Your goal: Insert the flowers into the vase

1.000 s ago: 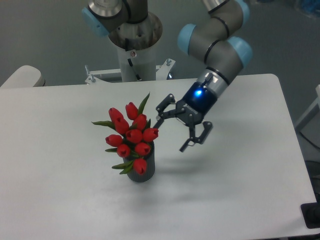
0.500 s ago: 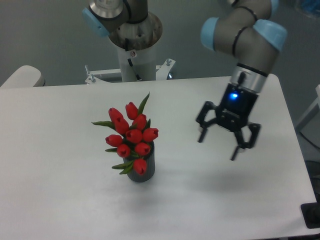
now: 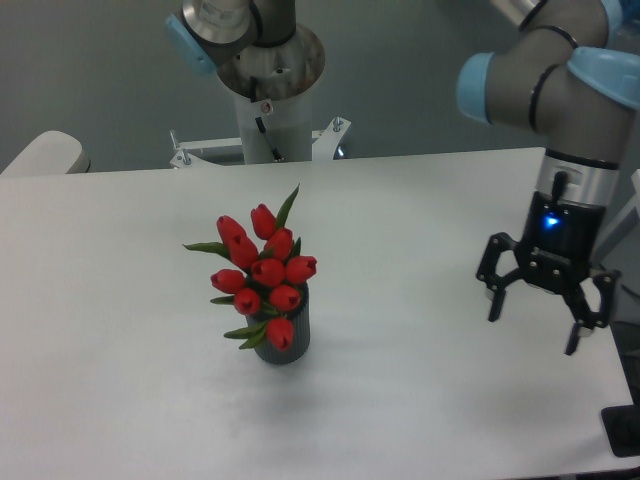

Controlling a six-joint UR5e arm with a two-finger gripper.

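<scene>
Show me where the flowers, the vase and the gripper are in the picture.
flowers (image 3: 266, 270), fixed camera view, on a red bud in the middle of the bunch.
vase (image 3: 293, 338), fixed camera view, on its ribbed grey side below the buds.
gripper (image 3: 533, 333), fixed camera view, midway between its open fingertips.

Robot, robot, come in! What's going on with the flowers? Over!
Gripper open, empty, fingers pointing down, over table's right side. Flowers standing in vase, bunch leaning left. Nothing in the way on table.

No legible text, labels or nos. anywhere in view.
</scene>
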